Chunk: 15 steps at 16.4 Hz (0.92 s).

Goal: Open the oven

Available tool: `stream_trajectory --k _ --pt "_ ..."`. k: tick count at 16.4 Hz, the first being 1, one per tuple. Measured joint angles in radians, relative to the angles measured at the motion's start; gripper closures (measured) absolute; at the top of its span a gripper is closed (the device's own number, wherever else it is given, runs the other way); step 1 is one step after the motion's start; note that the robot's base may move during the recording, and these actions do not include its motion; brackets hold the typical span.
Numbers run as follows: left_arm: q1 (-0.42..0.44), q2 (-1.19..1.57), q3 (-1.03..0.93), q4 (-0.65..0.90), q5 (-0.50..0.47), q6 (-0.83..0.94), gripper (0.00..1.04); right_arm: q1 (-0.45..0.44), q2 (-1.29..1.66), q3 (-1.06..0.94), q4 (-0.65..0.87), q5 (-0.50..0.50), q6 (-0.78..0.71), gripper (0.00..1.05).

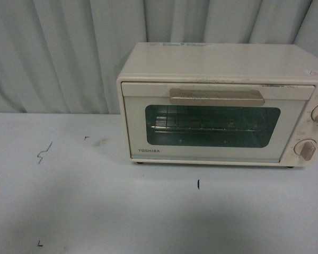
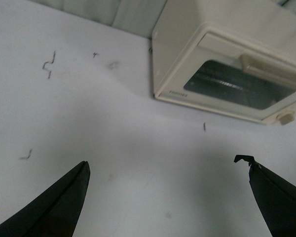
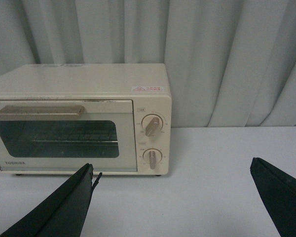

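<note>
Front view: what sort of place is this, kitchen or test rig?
Probably a staged test bench, not a kitchen: the TOSHIBA toaster oven sits on a plain white table bearing small pen marks, with a pale pleated curtain hung as a backdrop behind it.

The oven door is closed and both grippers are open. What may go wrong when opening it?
1. The oven stands free on the table; pulling its handle may drag or tip it instead of dropping the door.
2. The handle is a shallow bar close to the door, so the open right gripper may slip off.
3. The knobs sit just beside the door; a misaimed approach could turn one.
</note>
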<state>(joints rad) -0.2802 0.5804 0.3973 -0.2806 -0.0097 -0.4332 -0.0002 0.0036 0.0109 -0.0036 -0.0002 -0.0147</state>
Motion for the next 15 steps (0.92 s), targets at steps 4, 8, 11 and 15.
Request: stream_trajectory --k 4,8,11,15 --pt "-0.227 0.466 0.1 0.362 -0.037 -0.147 0.07 0.0 0.0 0.0 0.0 0.0 0.0 0.06" --pt "-0.425 0.829 0.134 0.615 -0.031 -0.339 0.07 0.0 0.0 0.0 0.0 0.0 0.0 0.06" --pt "-0.568 1.019 0.151 0.727 -0.045 -0.444 0.07 0.0 0.0 0.0 0.0 0.0 0.0 0.06" --pt "-0.496 1.193 0.234 0.84 -0.05 -0.463 0.07 0.0 0.0 0.0 0.0 0.0 0.0 0.06"
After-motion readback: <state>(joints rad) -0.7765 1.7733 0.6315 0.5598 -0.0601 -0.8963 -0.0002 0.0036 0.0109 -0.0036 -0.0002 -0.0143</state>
